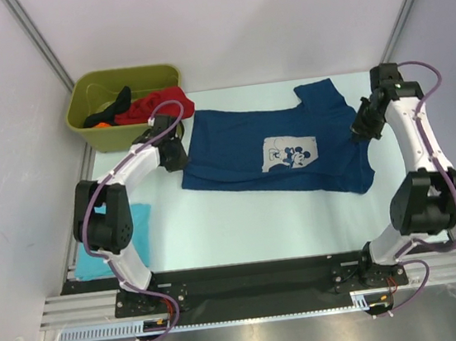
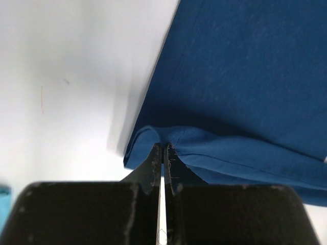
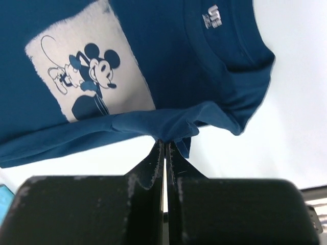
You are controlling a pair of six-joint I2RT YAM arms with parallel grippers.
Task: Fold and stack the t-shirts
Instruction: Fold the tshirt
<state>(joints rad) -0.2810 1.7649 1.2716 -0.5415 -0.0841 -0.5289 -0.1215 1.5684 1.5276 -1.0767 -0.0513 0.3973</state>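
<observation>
Navy cotton spans the gap between two robot arms. The navy t-shirt (image 1: 241,140) lies on the white desk (image 1: 242,219) with its near side lifted by both grippers, its long axis running side to side, with the hem towards the left arm and the collar (image 3: 230,30) towards the right.

The left jaws are closed tight on a small fold of the hem edge. The right jaws are pinched shut on a tuck of cloth at the shoulder, just beside the collar, with the grey-white cartoon print (image 1: 291,152) lying ahead of them.

From each pair of jaws the garment extends inward, towards the other arm. The coming fold therefore looks to depend on both ends travelling together across the shirt's short axis.

A light turquoise t-shirt (image 1: 140,231) rests on the desk beside the left arm's base. A red t-shirt (image 1: 162,104) and a black t-shirt (image 1: 119,96) sit in the olive-green bin (image 1: 81,126) at the far left corner.
</observation>
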